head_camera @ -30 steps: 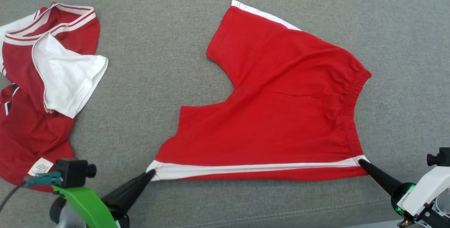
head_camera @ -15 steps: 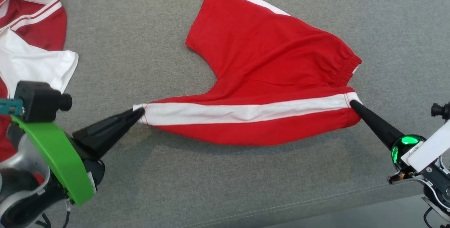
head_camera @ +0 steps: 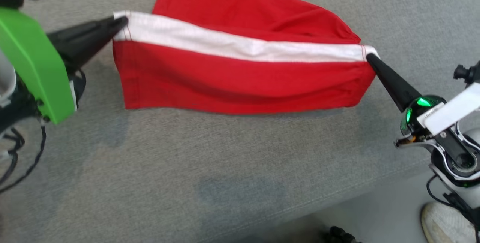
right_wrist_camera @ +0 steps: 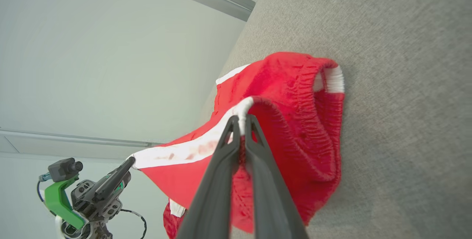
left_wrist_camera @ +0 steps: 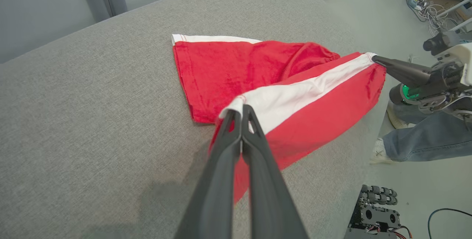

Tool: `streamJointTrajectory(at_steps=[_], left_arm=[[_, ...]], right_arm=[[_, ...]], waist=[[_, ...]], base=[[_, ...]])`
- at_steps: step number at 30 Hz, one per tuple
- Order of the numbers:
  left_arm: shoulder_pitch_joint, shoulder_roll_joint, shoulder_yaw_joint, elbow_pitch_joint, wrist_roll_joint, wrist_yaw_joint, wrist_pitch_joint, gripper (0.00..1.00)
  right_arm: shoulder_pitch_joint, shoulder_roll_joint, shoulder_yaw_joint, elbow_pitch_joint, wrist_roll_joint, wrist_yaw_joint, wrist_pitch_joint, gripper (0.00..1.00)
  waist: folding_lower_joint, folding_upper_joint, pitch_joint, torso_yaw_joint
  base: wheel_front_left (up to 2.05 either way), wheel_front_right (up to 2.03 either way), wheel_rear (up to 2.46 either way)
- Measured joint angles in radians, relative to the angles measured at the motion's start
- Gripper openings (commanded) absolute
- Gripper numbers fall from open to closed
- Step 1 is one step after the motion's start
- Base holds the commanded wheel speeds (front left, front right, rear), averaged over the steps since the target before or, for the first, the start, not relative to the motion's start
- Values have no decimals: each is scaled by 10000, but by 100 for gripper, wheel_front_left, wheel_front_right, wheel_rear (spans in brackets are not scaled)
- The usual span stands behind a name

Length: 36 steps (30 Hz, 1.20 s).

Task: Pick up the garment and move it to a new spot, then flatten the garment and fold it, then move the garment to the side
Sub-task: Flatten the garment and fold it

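The garment (head_camera: 240,78) is a pair of red shorts with a white side stripe, stretched between my two grippers above the grey cushion. My left gripper (head_camera: 120,21) is shut on the leg-hem end of the stripe; in the left wrist view my left gripper (left_wrist_camera: 240,110) pinches that white edge of the garment (left_wrist_camera: 317,113). My right gripper (head_camera: 369,56) is shut on the waistband end, and in the right wrist view my right gripper (right_wrist_camera: 240,120) grips the elastic band of the garment (right_wrist_camera: 295,121). The far leg still trails on the cushion.
The grey upholstered surface (head_camera: 225,175) runs under the shorts, its front edge at the lower right. A person's shoe (head_camera: 442,222) and jeans leg (left_wrist_camera: 427,139) stand on the floor beside it. A spare robot hand (left_wrist_camera: 376,209) lies on the floor.
Both grippers have risen with the near edge of the shorts, so the stripe side now hangs in the air. The head camera has shifted, and the second red-and-white shirt has left its view.
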Motion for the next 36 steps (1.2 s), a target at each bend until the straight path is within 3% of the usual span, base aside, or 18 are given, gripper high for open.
streamJointTrajectory(at_steps=[12, 26, 36], left_arm=[[-2376, -1045, -529, 2199, 1147, 159, 322, 0], [-3808, -1641, -771, 4140, 2305, -263, -384, 0], [-4274, -2010, -1143, 5162, 2813, -639, -821, 0]], right_arm=[[-1170, 1204, -33, 1129, 0, -46, -341, 0], [-1871, 2297, 690, 1599, -614, 52, -474, 0], [-2123, 2638, 566, 2050, -857, 58, -817, 0]], waist=[[0, 0, 955, -1118], [0, 0, 1145, -1911], [0, 0, 1194, -2059]], base=[[0, 0, 0], [0, 0, 0], [0, 0, 0]])
